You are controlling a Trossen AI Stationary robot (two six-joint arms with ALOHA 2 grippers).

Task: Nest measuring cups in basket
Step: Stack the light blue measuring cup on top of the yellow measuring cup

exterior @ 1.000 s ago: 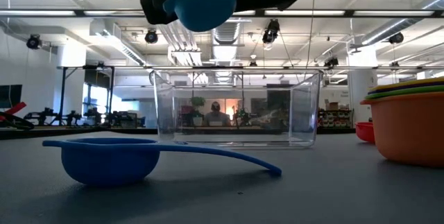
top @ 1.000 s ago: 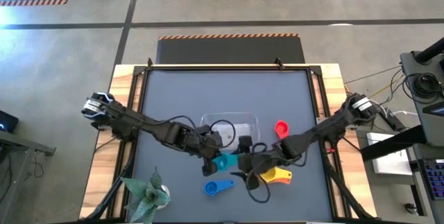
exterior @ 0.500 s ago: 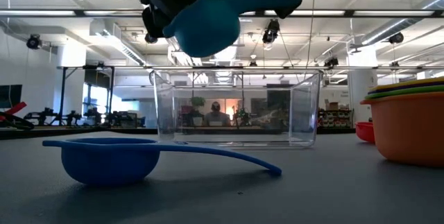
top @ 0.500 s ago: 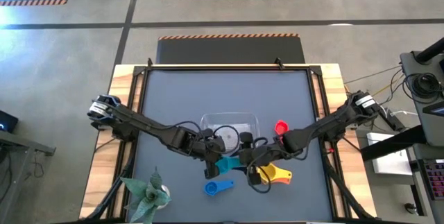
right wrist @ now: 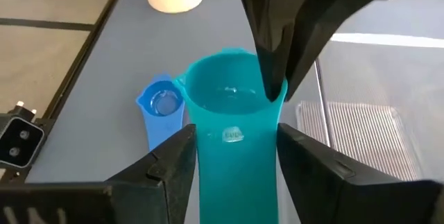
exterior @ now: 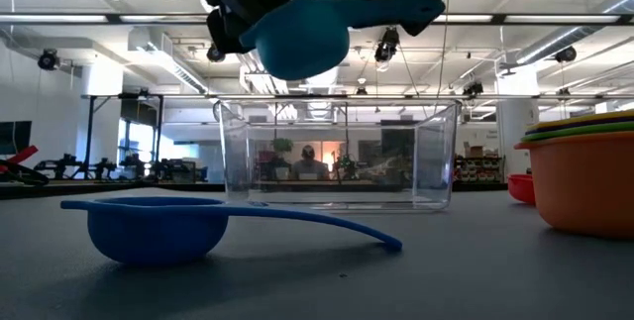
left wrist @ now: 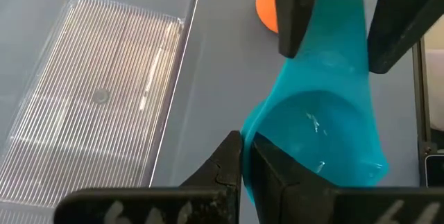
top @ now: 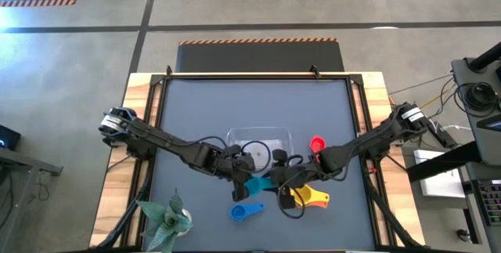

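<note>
My left gripper (top: 239, 176) and my right gripper (top: 275, 181) meet over the table's near middle, both on the teal measuring cup (top: 254, 184), which hangs in the air (exterior: 297, 38). The blue cup (top: 243, 211) rests on its bowl on the table just nearer. A stack with an orange cup at the bottom and yellow on top (top: 311, 198) stands to the right. The red cup (top: 316, 144) sits beside the clear basket (top: 258, 139). No cups show in the basket. My left gripper (left wrist: 243, 148) pinches the rim of the teal cup's bowl (left wrist: 253, 130), on the side toward the basket, one finger inside and one outside. The cup is lifted clear, open side up. My right gripper (right wrist: 236, 137) has the cup's flat handle (right wrist: 236, 175) between its fingers, one on each long edge. It comes slanting down from the table's right, along the handle.
A green artificial plant in a white pot (top: 166, 218) stands at the near left corner. The basket (exterior: 337, 157) lies just beyond the two grippers. Bare grey mat stretches across the far half of the table.
My right gripper has partly closed around the teal cup's handle. The cup, held up by my left gripper, has tipped more level, and its handle now points toward the right arm.
</note>
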